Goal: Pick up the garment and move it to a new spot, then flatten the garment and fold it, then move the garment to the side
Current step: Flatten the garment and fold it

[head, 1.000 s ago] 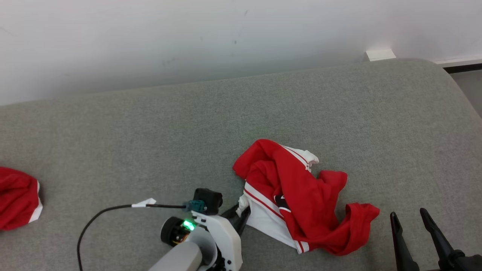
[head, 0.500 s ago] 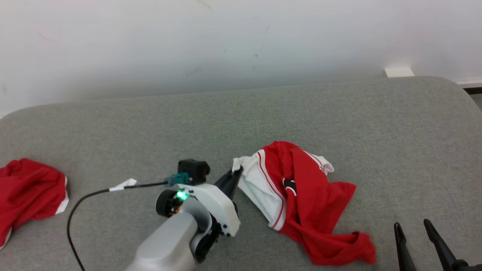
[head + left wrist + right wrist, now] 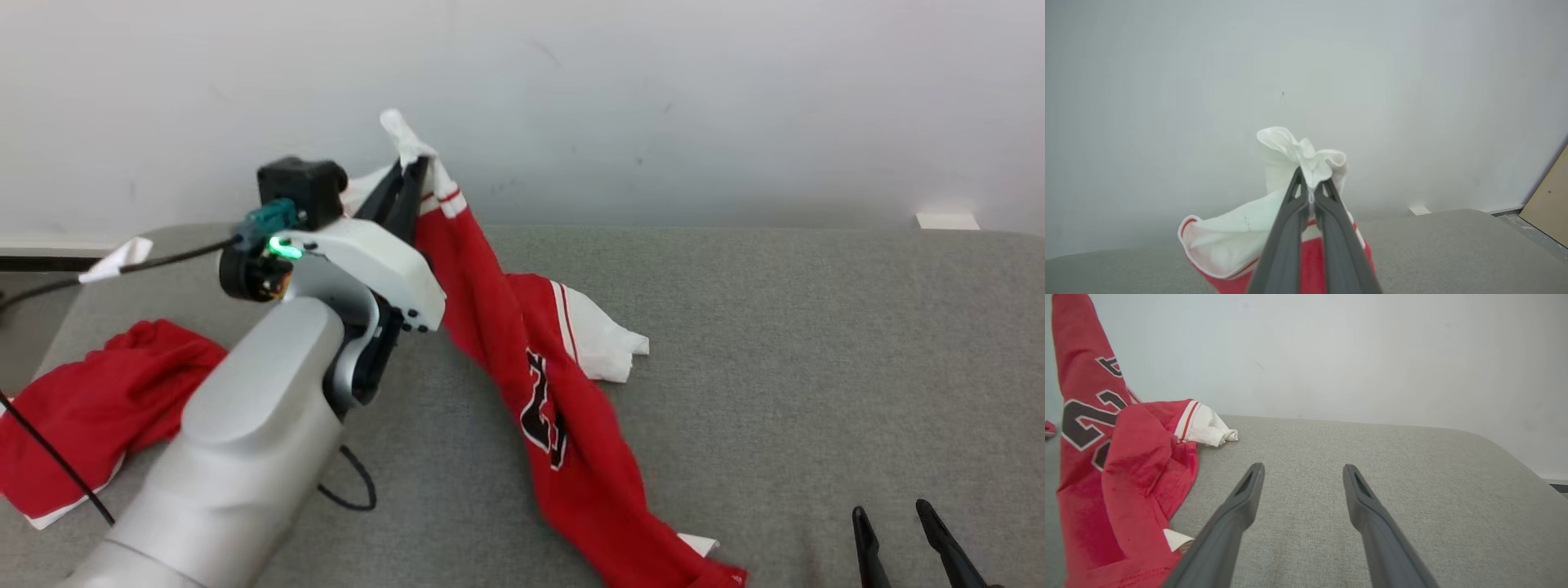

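Item: red jersey (image 3: 563, 441), pick-up under way; nothing flattened or folded yet.
Left gripper (image 3: 1310, 179) pressed together on the jersey's white edge, high above the grey cushion (image 3: 816, 343); the rest hangs roped down, its tail touching the cushion's near edge. Right gripper (image 3: 1302, 477) spread wide, holding nothing, low over the cushion's near right. Outstanding, I reckon: set down elsewhere, flatten, fold, move aside. Second red cloth (image 3: 106, 400) at the cushion's left end.

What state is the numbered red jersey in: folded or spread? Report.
Neither: the red jersey hangs twisted from the left end effector, shut on its white edge, lower end on the grey surface.
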